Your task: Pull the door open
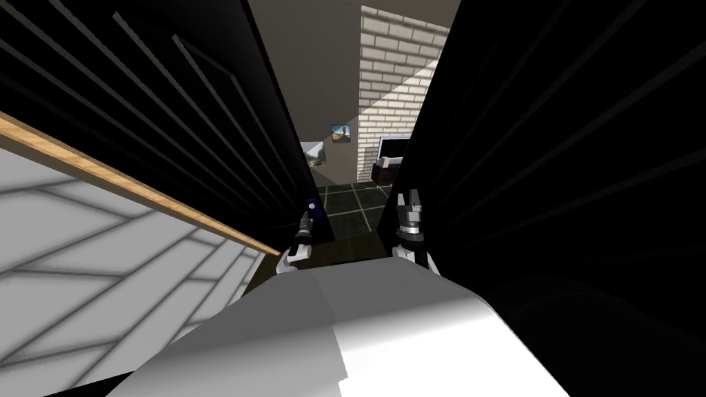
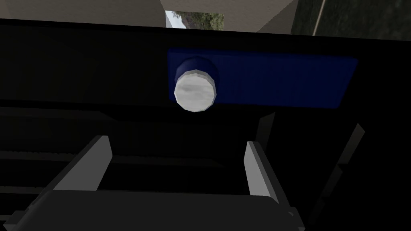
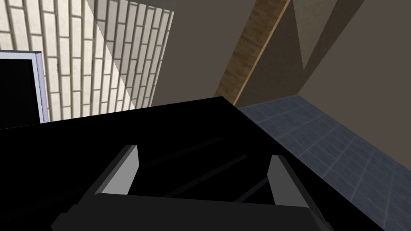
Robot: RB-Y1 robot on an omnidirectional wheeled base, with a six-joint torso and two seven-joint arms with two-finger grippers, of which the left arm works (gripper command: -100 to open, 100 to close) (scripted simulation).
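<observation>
My left gripper (image 2: 176, 141) has its jaws spread wide with nothing between them. Its two pale fingers (image 2: 96, 160) point at the black door (image 2: 80, 80). Just ahead of the fingertips, and apart from them, sits the round pale grey knob (image 2: 195, 90). It is off the jaws' centre line, nearer one finger than the other. The knob is mounted at one end of a dark blue plate (image 2: 273, 78), which runs on past the nearer finger along the door face.

In the head view the left gripper (image 1: 305, 224) reaches forward on a nearly straight forearm. It points at the knob (image 1: 311, 205) on the free edge of the slatted black door (image 1: 172, 103).

My right gripper (image 3: 204, 152) also has its jaws spread and holds nothing. Its fingers (image 3: 128, 168) stand over a flat black panel (image 3: 160, 128) that lies close in front of them. In the head view the right gripper (image 1: 411, 203) is held forward beside the left one, against the edge of the black panel (image 1: 551, 172).

Between the two grippers and beyond them, the gap between door and panel opens onto a dark tiled floor (image 1: 351, 200) and a pale brick wall (image 1: 389, 69).
</observation>
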